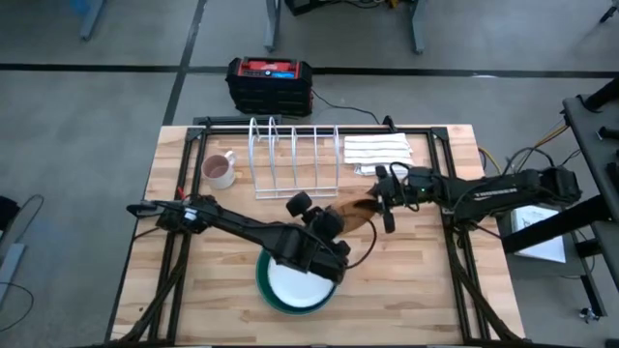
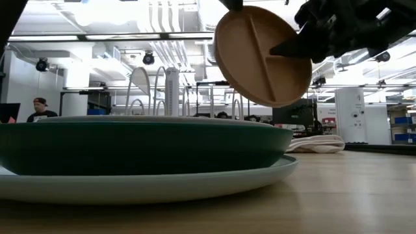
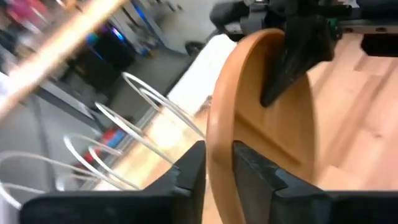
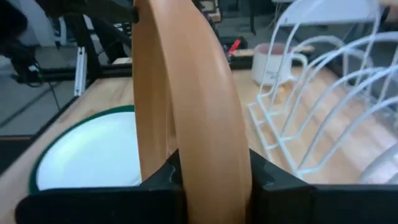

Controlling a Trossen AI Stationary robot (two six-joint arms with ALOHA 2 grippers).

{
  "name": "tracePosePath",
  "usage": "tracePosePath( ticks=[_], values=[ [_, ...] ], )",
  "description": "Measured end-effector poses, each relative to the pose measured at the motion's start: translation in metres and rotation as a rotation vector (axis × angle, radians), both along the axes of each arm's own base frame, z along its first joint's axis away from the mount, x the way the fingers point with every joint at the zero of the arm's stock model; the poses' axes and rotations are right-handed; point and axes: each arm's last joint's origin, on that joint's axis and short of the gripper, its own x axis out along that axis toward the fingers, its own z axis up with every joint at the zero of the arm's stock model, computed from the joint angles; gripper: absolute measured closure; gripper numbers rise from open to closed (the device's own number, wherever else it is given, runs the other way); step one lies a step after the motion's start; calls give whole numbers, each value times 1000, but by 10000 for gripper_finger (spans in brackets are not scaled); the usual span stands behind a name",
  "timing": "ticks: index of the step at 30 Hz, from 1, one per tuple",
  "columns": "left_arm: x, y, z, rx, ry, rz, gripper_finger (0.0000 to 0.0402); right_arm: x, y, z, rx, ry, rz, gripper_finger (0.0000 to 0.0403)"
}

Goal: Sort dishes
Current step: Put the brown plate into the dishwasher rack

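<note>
From above, the small round brown wooden plate (image 1: 355,214) hangs over the middle of the slatted wooden table (image 1: 426,290), between the two arms. The left gripper (image 1: 334,218) grips its near-left edge, and the right gripper (image 1: 383,205) grips its right edge. Nearer, a white plate (image 1: 298,283) lies in a dark green plate (image 1: 263,287). A white wire dish rack (image 1: 294,159) stands at the far side, a pinkish mug (image 1: 220,170) to its left and a folded white striped cloth (image 1: 377,152) to its right.

At table height, the brown plate (image 2: 263,55) is tilted in the air, above the green plate (image 2: 143,146).

The left wrist shows the plate's rim (image 3: 219,149) clamped between its dark fingers (image 3: 186,174).

The right wrist likewise shows its fingers (image 4: 264,180) clenched on the plate's edge (image 4: 205,124).
</note>
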Motion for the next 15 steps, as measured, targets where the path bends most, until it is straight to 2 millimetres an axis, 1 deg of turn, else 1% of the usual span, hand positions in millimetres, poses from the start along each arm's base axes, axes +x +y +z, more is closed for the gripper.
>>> tracePosePath(
  ticks=[4, 10, 13, 15],
  values=[
    [-2, -1, 2, -44, -28, 14, 296, -6, 1, 9, -105, -56, 20, 353],
    [-1, 1, 1, -56, -34, 22, 243, -16, 6, 31, -233, -222, 65, 353],
    [3, 3, 0, -15, -45, 16, 229, -20, 8, 37, -285, -266, 78, 353],
    [8, 4, 2, 7, -76, 12, 228, -21, 9, 39, -313, -291, 101, 353]
  ],
)
